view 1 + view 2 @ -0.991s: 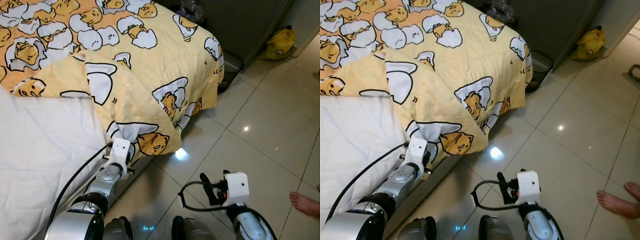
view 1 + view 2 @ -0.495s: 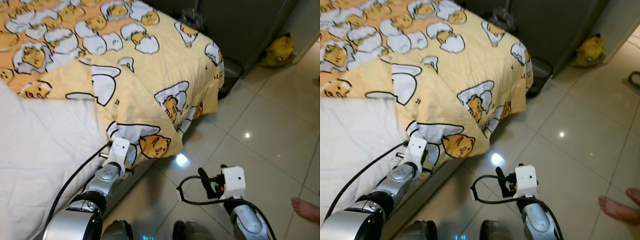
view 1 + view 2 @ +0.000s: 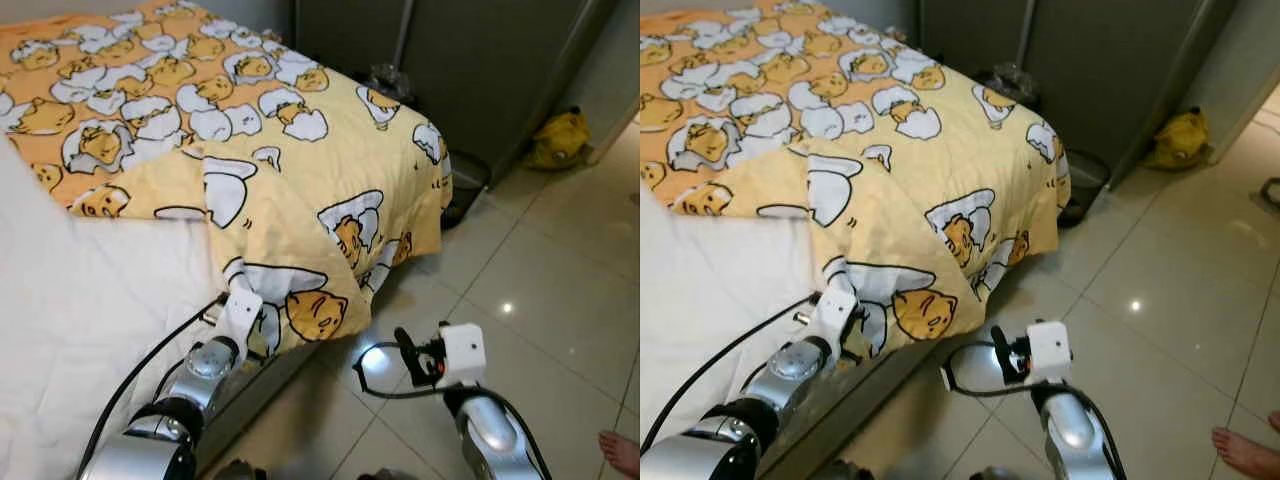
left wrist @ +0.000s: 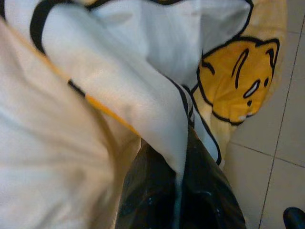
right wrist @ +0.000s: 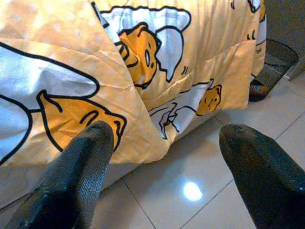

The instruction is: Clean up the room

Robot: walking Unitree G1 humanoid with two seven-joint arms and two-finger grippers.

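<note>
Hanging over the bed's (image 3: 70, 330) corner, the yellow blanket (image 3: 300, 190) has its lower edge pinched in the left tool (image 4: 178, 191). The right tool (image 5: 167, 157) hovers just beside it over the tiled floor (image 3: 560, 290), fingers spread wide.

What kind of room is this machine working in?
Most likely a bedroom in a home. A bed with a white sheet takes up much of the view, a yellow cartoon-print blanket is spread over it, and the left hand grips the blanket's corner. The floor is glossy tile.
</note>
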